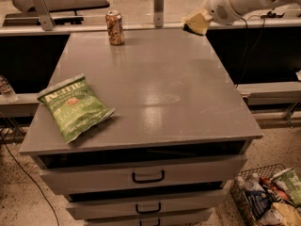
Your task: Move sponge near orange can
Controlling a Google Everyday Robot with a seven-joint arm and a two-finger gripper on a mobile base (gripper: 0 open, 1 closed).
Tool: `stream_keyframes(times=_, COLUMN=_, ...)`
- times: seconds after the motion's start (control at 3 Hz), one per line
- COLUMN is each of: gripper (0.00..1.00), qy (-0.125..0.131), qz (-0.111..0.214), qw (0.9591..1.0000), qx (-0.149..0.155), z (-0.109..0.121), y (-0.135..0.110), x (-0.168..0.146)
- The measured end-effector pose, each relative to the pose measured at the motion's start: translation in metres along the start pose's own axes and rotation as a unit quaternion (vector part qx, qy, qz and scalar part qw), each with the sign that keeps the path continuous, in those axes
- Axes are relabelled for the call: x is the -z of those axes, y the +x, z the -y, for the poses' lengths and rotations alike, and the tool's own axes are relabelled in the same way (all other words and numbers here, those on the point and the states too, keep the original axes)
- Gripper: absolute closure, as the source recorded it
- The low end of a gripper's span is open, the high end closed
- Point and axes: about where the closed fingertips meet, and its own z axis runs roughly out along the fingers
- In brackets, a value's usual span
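The orange can [115, 28] stands upright at the far edge of the grey table [155, 79], left of centre. The pale yellow sponge [196, 22] is held in the air above the table's far right corner. My gripper [203, 19] is at the end of the white arm [244, 1] that reaches in from the upper right, and it holds the sponge. The sponge is well to the right of the can.
A green chip bag [74, 107] lies at the table's front left. A vertical post [158, 6] stands behind the far edge. Drawers [148, 175] are below the tabletop. A wire basket of packets [268, 199] sits on the floor at the lower right.
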Motion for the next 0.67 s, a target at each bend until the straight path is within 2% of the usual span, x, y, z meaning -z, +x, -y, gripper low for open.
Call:
stream_keyframes(times=0.33, gripper=1.00, qy=0.000, qz=0.033, qw=0.9977, qx=0.060, z=-0.002, y=-0.041, x=-0.027)
stream_keyframes(times=0.67, gripper=1.00, qy=-0.002, qz=0.052, qw=0.9917, qx=0.117, z=-0.003, y=-0.075, x=-0.060)
